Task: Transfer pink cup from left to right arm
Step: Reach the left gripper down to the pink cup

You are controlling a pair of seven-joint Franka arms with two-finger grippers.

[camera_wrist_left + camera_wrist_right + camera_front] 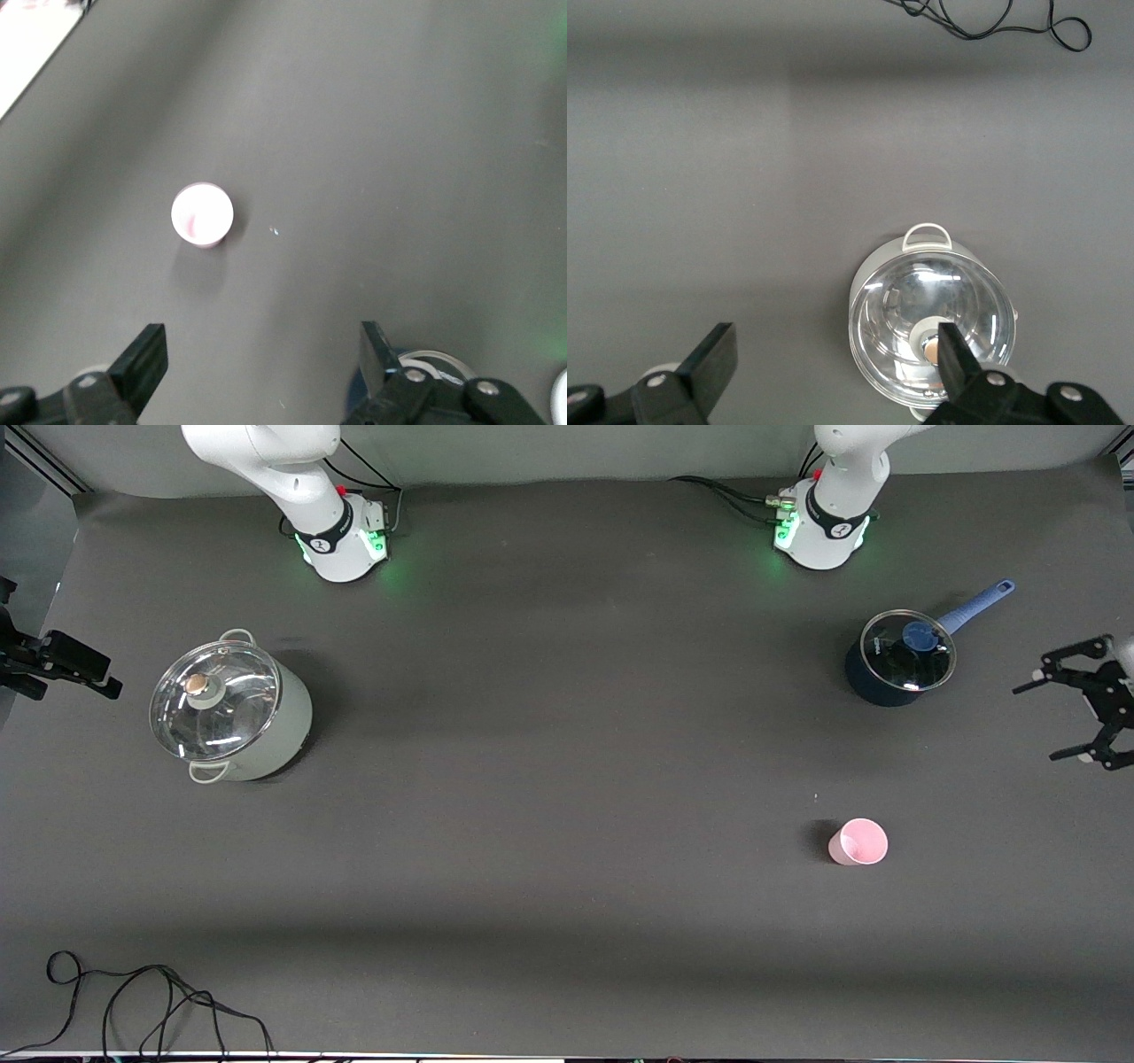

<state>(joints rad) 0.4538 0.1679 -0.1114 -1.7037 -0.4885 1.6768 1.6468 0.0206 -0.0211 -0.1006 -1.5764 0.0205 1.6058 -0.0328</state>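
Front view: hovering spread, left gripper [1076,717] and right gripper [66,669]; risking toppling upright pink cup [858,842] when descending off-center.

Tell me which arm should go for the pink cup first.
Left. Its open tool hangs at the left arm's end of the table, the end where the pink cup stands upright and free, and its wrist view already shows the cup. The right tool waits open beside the big pot.
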